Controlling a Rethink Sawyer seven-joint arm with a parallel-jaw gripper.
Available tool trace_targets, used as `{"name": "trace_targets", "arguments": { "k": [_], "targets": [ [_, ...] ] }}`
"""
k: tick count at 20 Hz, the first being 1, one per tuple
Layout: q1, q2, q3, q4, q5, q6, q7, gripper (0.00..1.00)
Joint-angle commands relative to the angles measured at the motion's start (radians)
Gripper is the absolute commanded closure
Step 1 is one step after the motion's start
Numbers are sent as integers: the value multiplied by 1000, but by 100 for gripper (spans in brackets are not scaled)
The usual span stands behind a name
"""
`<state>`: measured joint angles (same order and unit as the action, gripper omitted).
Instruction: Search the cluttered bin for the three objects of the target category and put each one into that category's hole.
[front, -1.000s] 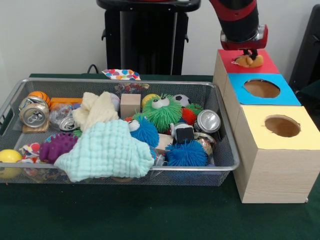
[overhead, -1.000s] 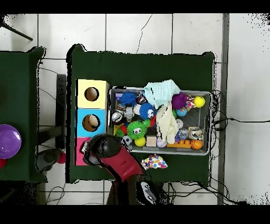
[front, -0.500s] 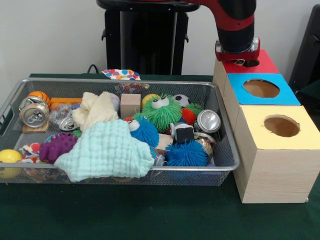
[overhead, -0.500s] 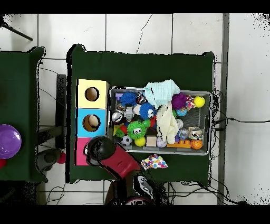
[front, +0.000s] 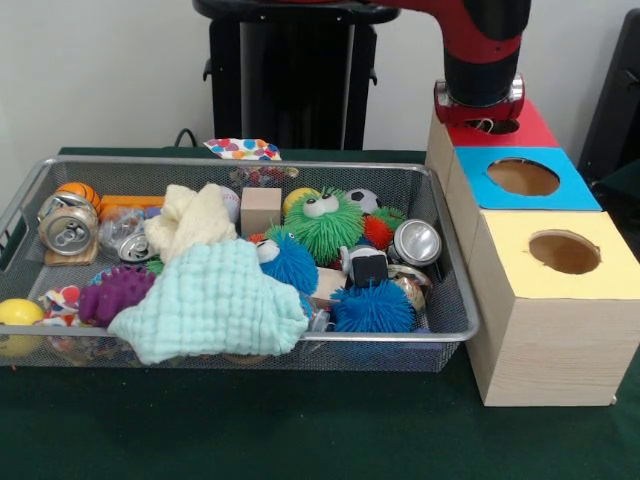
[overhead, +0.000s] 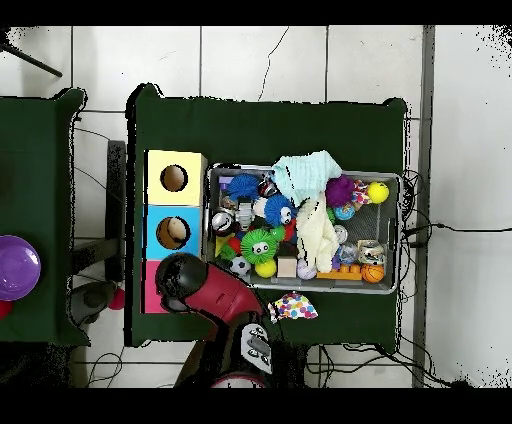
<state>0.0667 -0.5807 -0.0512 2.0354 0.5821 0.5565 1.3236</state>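
The gripper (front: 482, 120) sits low over the hole in the red box (front: 520, 127), and I cannot tell how it is set or if it holds a toy. The toys left to sort lie in the wire bin (front: 440, 255), off to the side of the arm, beside the boxes. The arm must swing back over the bin, where the green fuzzy toy (front: 322, 222) sits nearest

You see the green table (front: 300, 430) carrying the wire bin (front: 440, 335), three boxes (front: 545, 330) just beside it, and a dotted cloth (front: 242, 149) behind the bin.
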Motion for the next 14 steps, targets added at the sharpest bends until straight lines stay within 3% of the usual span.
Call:
{"name": "trace_targets", "arguments": {
  "k": [1, 3, 5, 7, 8, 9, 12, 14],
  "targets": [
    [-79, -26, -21, -161, -58, 247, 272, 100],
    [-77, -53, -32, -162, -57, 247, 286, 100],
    [-72, -63, -39, -160, -58, 170, 253, 100],
    [-63, -55, -53, -176, -108, 101, 188, 100],
    [-67, -56, -38, -167, -117, 16, 148, 100],
    [-69, -55, -32, -169, -131, -3, 132, 100],
    [-125, -105, 77, -52, -70, -313, 171, 100],
    [-121, -127, 81, -37, -114, -389, 192, 100]
  ]
}}
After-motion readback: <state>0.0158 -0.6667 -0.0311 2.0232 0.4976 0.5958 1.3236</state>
